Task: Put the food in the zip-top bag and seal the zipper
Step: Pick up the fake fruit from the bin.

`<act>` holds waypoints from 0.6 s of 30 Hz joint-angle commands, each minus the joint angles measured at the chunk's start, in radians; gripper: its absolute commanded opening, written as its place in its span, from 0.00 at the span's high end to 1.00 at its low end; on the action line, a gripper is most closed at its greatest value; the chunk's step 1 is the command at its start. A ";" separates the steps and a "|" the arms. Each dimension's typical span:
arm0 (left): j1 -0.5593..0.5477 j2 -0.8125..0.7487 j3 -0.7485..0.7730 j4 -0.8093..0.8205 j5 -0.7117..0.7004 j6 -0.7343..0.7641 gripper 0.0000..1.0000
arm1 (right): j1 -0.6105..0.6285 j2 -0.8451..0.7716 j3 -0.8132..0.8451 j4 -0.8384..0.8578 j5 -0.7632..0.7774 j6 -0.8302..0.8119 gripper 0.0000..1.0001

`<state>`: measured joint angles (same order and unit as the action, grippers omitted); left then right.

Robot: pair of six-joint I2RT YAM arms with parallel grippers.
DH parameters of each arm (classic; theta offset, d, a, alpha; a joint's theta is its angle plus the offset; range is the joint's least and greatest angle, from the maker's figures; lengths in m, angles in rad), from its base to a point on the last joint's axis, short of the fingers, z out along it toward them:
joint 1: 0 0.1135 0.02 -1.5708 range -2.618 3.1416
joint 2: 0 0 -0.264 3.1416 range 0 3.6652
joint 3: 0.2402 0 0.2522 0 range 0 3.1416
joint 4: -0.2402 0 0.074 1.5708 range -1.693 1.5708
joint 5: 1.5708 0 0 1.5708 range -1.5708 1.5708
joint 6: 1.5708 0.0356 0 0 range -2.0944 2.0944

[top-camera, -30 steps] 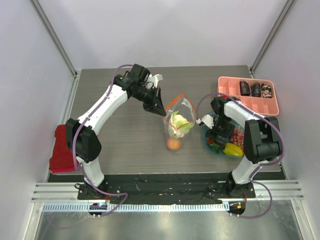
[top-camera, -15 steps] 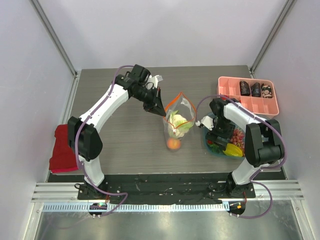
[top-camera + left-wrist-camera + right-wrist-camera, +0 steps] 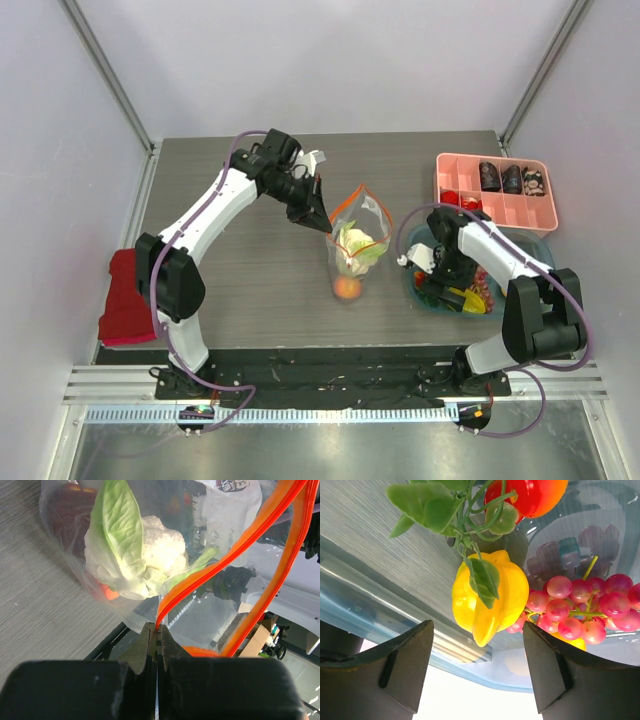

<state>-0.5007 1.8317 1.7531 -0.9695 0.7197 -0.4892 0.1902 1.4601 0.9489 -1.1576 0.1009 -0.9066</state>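
Right arm has shifted a little to the right over the bowl point(image 3: 414, 290) since a second ago. The right gripper point(image 3: 447, 288) now hangs low over the fruit. Its jaws stand wide apart and grip nothing. The yellow starfruit point(image 3: 490, 600) sits right in the gap, with the grapes point(image 3: 575, 605) touching it on one side. I read this as lining up the next pick: loading partway done, sealing not begun.

Left gripper point(image 3: 157, 635) unchanged: pinched shut on the zipper point(image 3: 280, 545) edge, holding the bag point(image 3: 352, 245) upright with its mouth gaping, mid-table between the arms. Already inside: the cauliflower point(image 3: 132, 555), and an orange point(image 3: 347, 288) at the bottom.

Materials:
- Bag: thin clear film, crinkly, limp, catches glare.
- Zipper: stiffer orange-red ribbed strip, bowed into a loop.
- Cauliflower: matte, pale, lumpy, with one smooth green leaf.
- Starfruit: glossy hard plastic, ridged, soft-looking leaves on top.
- Grapes: cluster of small shiny pink beads on a green stem.
- Bowl: clear, bluish, smooth-walled.
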 commanded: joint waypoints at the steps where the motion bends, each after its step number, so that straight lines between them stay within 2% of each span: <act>1: 0.007 -0.019 0.006 0.012 0.024 0.000 1.00 | -0.006 0.017 -0.021 0.030 0.023 -0.026 0.27; 6: 0.007 -0.026 0.000 0.015 0.020 0.001 1.00 | -0.014 0.065 -0.101 0.136 0.063 -0.020 0.28; 8: 0.007 -0.034 -0.004 0.015 0.015 0.001 1.00 | -0.026 0.083 -0.102 0.193 0.077 -0.006 0.27; 11: 0.007 -0.037 -0.007 0.012 0.012 0.006 1.00 | -0.049 0.124 -0.053 0.219 0.066 0.030 0.31; 14: 0.008 -0.038 -0.007 0.009 0.012 0.008 1.00 | -0.067 0.114 -0.007 0.220 0.040 0.044 0.42; 18: 0.011 -0.035 -0.001 0.008 0.011 0.011 1.00 | -0.081 0.056 0.059 0.178 -0.012 0.058 0.66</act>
<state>-0.4984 1.8317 1.7458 -0.9695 0.7193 -0.4889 0.1238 1.5776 0.9165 -1.0145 0.1284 -0.8654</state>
